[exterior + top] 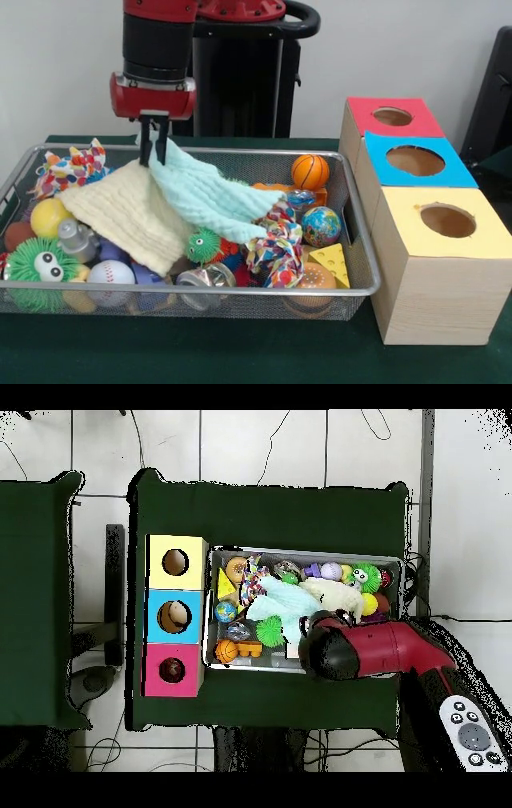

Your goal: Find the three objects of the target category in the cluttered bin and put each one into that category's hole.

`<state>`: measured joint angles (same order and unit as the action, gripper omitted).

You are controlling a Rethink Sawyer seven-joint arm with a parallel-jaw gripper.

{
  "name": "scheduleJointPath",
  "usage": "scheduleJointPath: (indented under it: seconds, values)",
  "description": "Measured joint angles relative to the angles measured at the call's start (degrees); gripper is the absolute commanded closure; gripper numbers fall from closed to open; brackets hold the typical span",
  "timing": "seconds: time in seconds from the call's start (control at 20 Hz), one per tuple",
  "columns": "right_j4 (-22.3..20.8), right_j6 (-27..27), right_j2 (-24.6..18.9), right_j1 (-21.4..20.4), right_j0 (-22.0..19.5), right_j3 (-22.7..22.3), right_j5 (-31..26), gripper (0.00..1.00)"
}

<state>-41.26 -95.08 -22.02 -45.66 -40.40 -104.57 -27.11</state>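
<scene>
**Gripper clamped on mint cloth at bin's back rim**

Gripper is seen closed, its two black fingers pinched together on the upper corner of the mint cloth, just above the bin's far rim. The cloth hangs from the pinch and drapes down across the pile, its lower end resting near the rope toy. Beside it, partly overlapped, a cream cloth is spread over the left half of the clutter.

Step judged: a lift-out, either a pick of a target item or the clearing of a cover during the search. Which is meant cannot be told, since the target category is not given.

Around the cloths are noted an orange ball, a globe ball, a cheese wedge, a baseball, two green fuzzy toys and a can.

Three boxes stand just beside the bin: red, blue, yellow, each with one round hole. In the overhead view something pale seems to sit inside the blue hole; its nature cannot be made out.

Next move, as judged: the cloth must be raised until its trailing end is clear of the pile and the rim, then carried sideways to the proper hole. Snagging on the rope toy and dragging of small items are the risks. A long cloth will need feeding into a hole from directly above.
</scene>
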Motion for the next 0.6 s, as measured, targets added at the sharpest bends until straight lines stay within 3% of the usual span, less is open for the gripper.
scheduleJointPath:
  seconds: [0.6]
  values:
    - [7.0,0.0,-6.2,-5.6,0.1,-0.7,-4.8,1.0]
